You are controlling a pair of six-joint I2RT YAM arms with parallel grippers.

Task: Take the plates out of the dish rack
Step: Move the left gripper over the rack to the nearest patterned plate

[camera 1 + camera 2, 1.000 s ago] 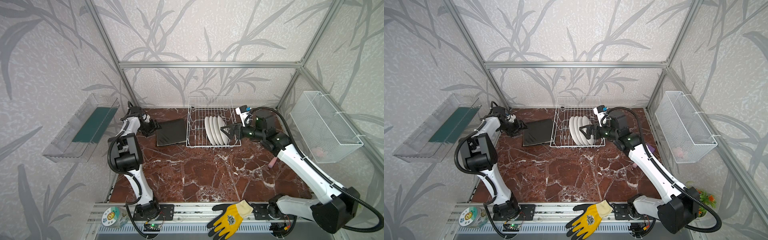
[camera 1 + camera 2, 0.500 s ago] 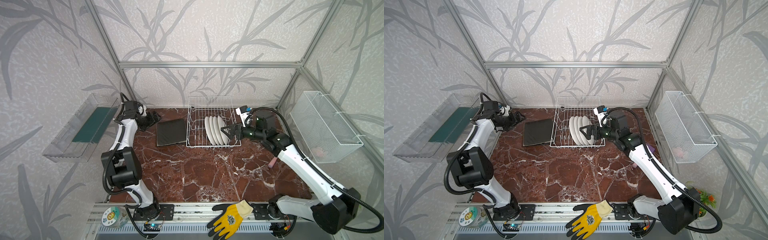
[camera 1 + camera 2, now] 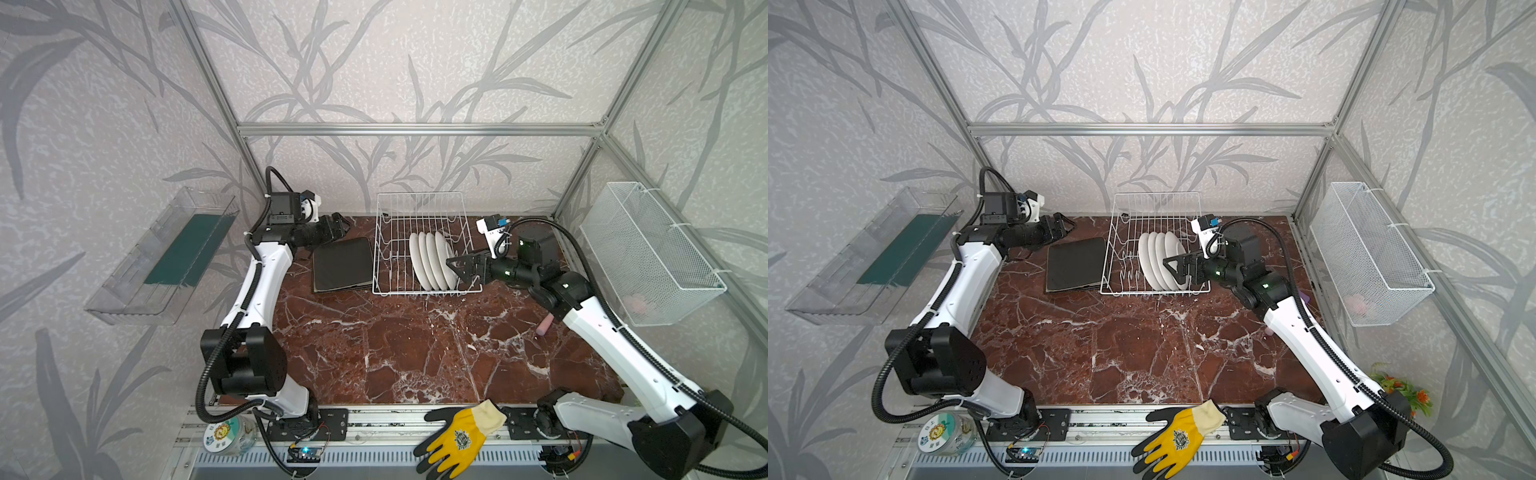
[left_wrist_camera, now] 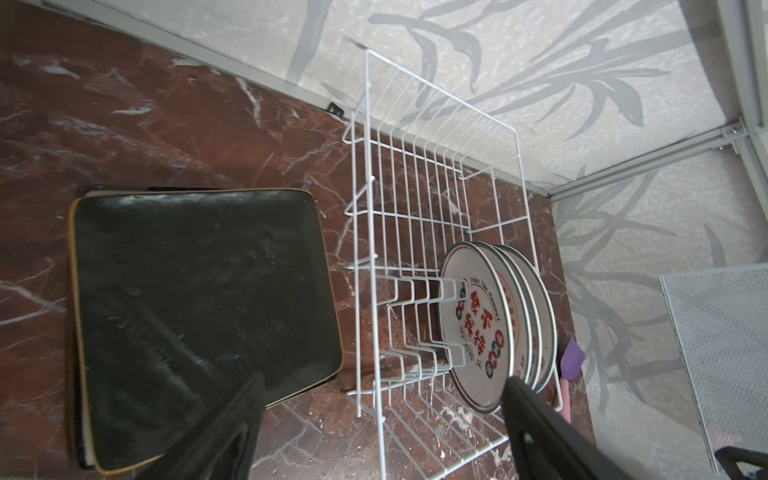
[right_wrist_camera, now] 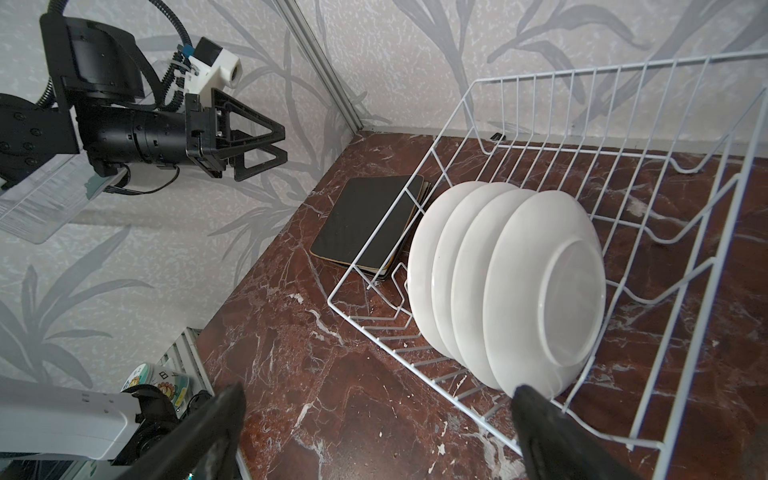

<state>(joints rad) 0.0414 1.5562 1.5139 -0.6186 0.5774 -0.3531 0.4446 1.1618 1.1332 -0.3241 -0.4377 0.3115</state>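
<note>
Yellow glove (image 3: pixel 457 434) on front rail. R hand (image 3: pixel 459 272) wide open, empty, above and short of 4 round plates (image 3: pixel 430 259) standing in dish rack (image 3: pixel 419 208) by surface's back edge. Square plates (image 3: pixel 343 264) stacked btw rack & left edge. L hand (image 3: pixel 343 224) wide, empty, over back-left corner.

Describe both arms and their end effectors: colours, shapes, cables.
White link shells and black joint housings on the left arm and right arm, a black corrugated cable hose alongside each. The left end effector and right end effector are black, with triangular open-frame fingers. Each wrist carries a blue-tagged white camera block.
</note>
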